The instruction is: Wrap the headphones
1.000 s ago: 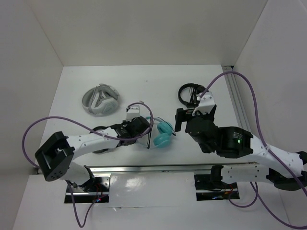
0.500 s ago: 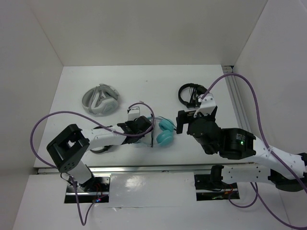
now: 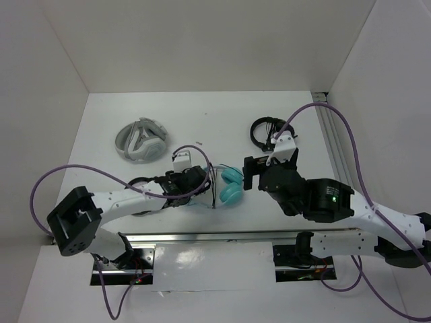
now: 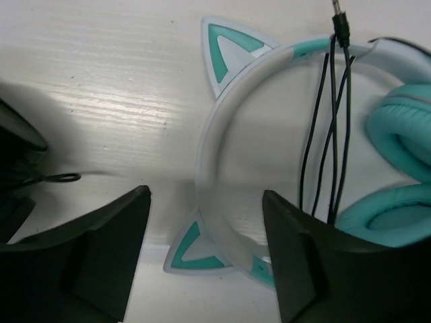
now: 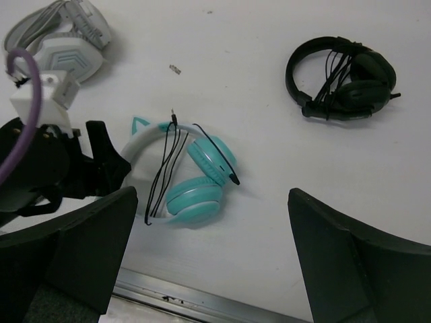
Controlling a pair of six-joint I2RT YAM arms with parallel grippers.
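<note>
The teal headphones (image 3: 229, 186) lie flat near the table's front edge, earcups side by side (image 5: 202, 176). The thin black cable (image 4: 329, 134) runs in several strands across the white headband (image 4: 214, 161), and its plug (image 4: 342, 24) lies free at the top. My left gripper (image 4: 207, 196) is open, and its fingers straddle the headband by the lower cat ear (image 4: 195, 250) without gripping it. In the top view it sits just left of the earcups (image 3: 196, 183). Open and empty, my right gripper (image 5: 214, 195) hovers above and right of the headphones (image 3: 248, 173).
Grey-white folded headphones (image 3: 141, 141) lie at the back left. Smaller black headphones (image 3: 267, 132) lie at the back right. A dark object (image 4: 15, 151) sits beside my left fingers, partly under that arm. A metal rail (image 3: 215, 236) runs along the near edge.
My left gripper was shut beside the headband and has now opened, its fingers on either side of the headband. The right arm shifted slightly left.
</note>
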